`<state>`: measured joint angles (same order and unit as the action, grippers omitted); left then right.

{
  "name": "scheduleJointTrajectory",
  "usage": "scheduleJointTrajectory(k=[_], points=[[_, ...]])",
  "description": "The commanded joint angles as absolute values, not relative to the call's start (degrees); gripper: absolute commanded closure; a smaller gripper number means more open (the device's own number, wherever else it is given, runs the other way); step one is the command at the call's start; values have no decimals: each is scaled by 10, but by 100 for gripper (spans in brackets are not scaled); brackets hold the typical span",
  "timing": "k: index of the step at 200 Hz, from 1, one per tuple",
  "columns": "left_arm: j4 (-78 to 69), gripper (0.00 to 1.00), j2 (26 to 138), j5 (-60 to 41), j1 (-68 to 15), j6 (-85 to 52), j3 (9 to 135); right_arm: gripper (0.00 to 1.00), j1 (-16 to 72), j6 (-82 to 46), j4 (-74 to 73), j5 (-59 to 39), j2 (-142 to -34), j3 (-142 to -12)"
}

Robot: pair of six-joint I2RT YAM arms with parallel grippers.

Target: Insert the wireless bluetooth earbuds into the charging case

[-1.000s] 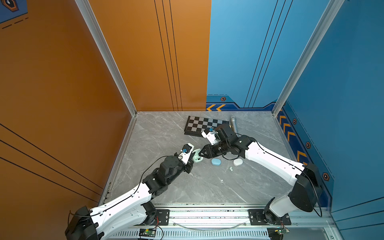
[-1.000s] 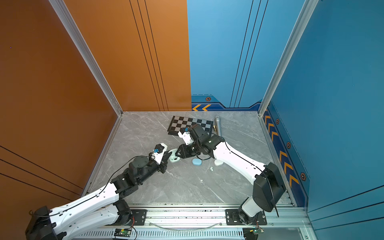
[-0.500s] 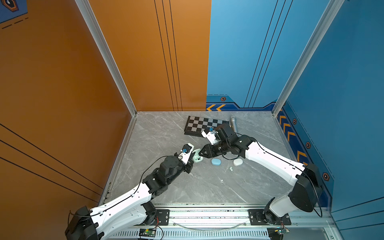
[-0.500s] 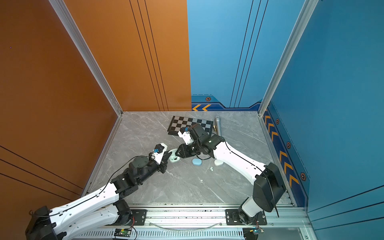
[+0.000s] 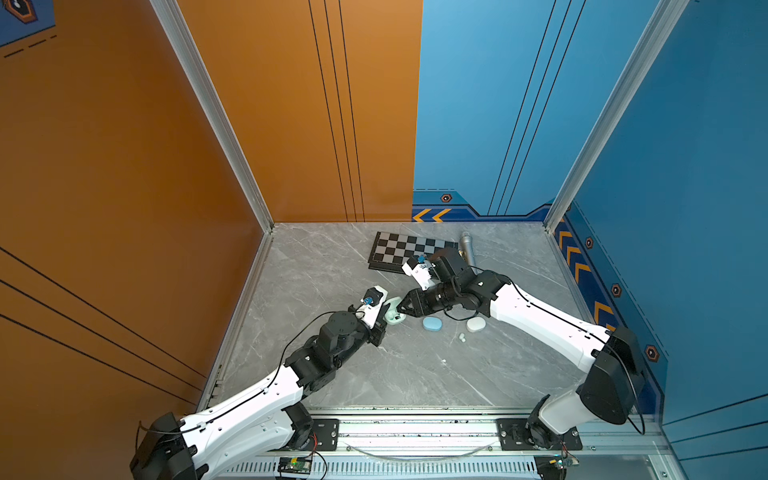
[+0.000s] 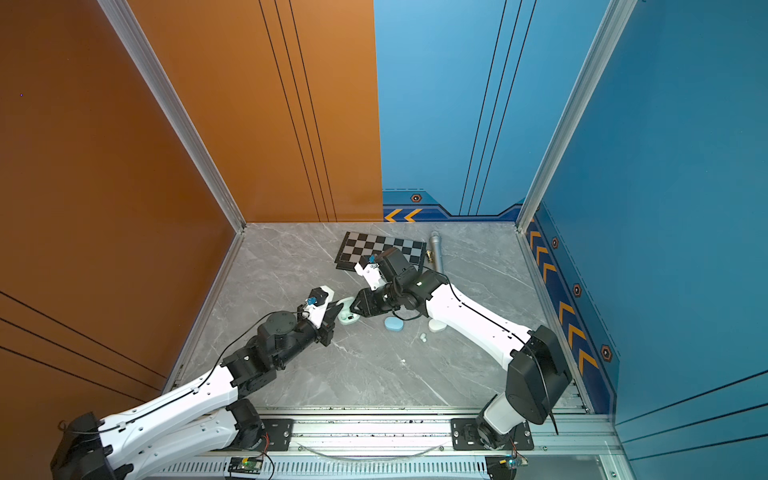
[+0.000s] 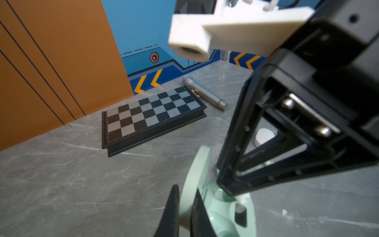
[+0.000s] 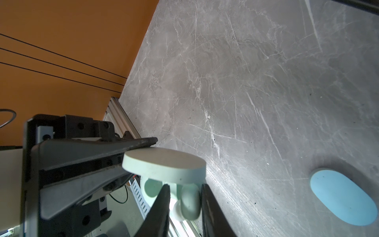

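Left gripper [image 7: 186,191]: we see its jaws clamped on the edge of the lid [image 8: 164,164] of the mint charging case [image 7: 224,215]. The lid stands raised and the base hangs in the air, well above the table [image 5: 374,374].
Right gripper [image 8: 185,187]: we see it tipped down over the open case, facing the left gripper, with its jaws a little apart.
Mint earbud [image 8: 190,202]: it sits between the right gripper's fingers, against one of them. We cannot tell whether the other finger presses it too, so we cannot say it is clamped.
Earbud and case: the earbud is right at the open base, just beside the lid's hinge. We cannot tell whether it is seated in a pocket.
Loose earbuds [image 5: 461,337]: two pale ones lie together on the table, apart from both grippers and near the white case [image 5: 475,324].
Blue case [image 5: 432,323]: closed, on the table just beside the right gripper.
Far side: we see a chessboard [image 5: 399,251] and a microphone [image 5: 467,249] lying side by side.
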<state>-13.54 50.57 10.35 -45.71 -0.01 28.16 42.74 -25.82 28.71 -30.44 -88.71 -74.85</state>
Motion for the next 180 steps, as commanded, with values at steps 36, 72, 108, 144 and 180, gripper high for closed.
scheduleJointTrajectory(k=[36, 72, 108, 144, 180], points=[[-150, 100, 497, 104, -451, -10, 278, 71, 431, -258, 296, -289, -859, -771], [-150, 100, 493, 105, -451, -9, 278, 73, 431, -254, 299, -287, -864, -761], [-150, 100, 490, 107, -450, -9, 276, 71, 433, -245, 301, -279, -870, -747], [-150, 100, 489, 108, -449, -9, 277, 66, 437, -225, 312, -262, -872, -746], [-150, 100, 490, 108, -449, -8, 281, 63, 444, -215, 322, -260, -878, -747]])
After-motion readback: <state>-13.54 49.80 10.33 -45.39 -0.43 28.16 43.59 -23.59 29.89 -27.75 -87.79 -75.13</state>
